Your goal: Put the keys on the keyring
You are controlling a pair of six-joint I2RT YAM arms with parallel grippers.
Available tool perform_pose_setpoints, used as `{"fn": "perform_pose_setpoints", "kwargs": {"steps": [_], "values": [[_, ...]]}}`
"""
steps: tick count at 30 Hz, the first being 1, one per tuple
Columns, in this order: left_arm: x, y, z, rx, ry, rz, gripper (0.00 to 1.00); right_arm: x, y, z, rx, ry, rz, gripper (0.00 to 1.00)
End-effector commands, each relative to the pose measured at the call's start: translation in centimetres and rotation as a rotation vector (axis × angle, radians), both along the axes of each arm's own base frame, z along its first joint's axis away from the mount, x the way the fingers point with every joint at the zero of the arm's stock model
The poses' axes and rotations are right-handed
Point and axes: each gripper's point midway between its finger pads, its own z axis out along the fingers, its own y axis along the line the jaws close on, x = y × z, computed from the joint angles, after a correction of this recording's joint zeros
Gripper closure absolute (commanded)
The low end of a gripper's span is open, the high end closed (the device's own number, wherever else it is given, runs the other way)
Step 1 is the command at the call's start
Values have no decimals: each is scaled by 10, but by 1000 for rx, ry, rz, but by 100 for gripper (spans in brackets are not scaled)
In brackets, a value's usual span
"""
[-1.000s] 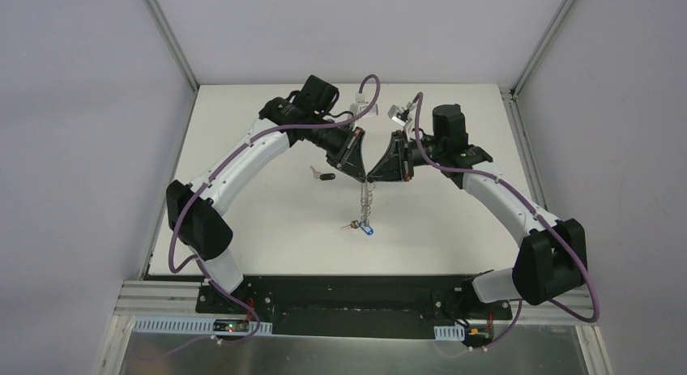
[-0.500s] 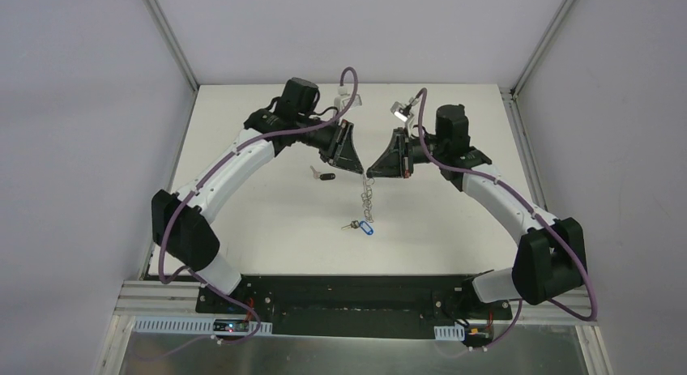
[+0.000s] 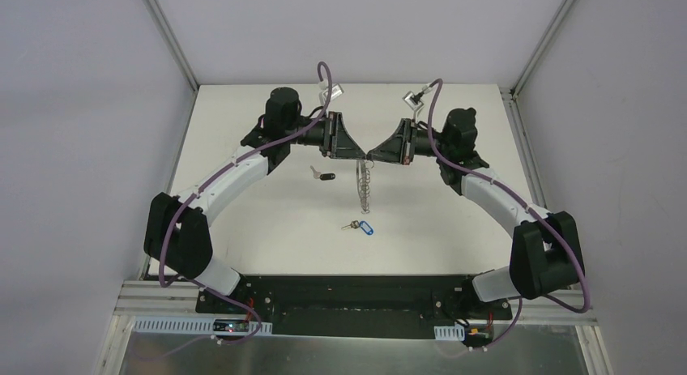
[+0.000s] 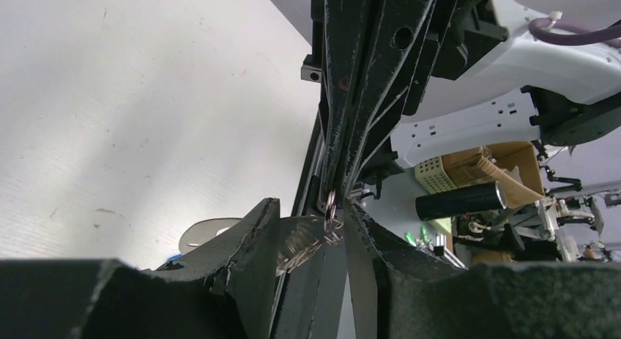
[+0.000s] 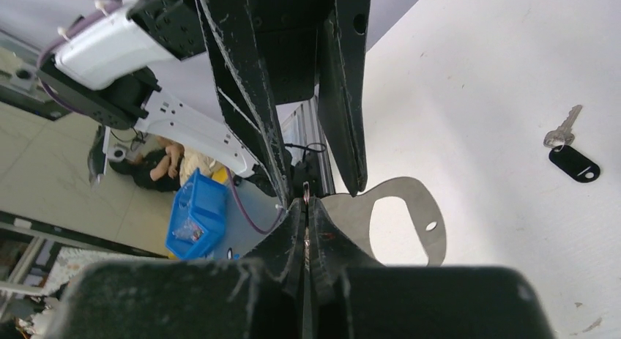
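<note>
Pinching the keyring (image 3: 365, 183) tight in the right gripper (image 3: 369, 158) so its long side hangs straight down above the table (image 3: 275, 221), with the left gripper (image 3: 361, 155) open just beside, nearer the black key (image 3: 322, 175) than the blue-tag key (image 3: 361, 227).

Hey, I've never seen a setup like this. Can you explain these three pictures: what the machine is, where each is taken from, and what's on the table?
You're looking at two robot arms bolted side by side at the near edge of a white table. The wide picture comes from a camera fixed above and behind them. The two close-ups come from a camera on each arm's wrist, looking along its own fingers. The right hand is pinched shut on a key ring, which dangles below it. The left hand is open, close beside it. Two keys lie on the table, off the ring: a black-headed key and a blue-tagged key.
</note>
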Motion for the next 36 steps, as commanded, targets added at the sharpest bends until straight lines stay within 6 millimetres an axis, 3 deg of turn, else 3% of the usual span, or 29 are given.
{"fn": "perform_pose_setpoints", "kwargs": {"steps": [1,15,36], "values": [[-8,-1,37,-121,-78,-24,64,17,-4,24,90,-9,-87,100],[-8,-2,39,-145,-41,-14,74,29,-17,25,136,26,-159,100],[8,-13,36,-121,-5,3,85,24,-19,22,150,4,-155,100]]}}
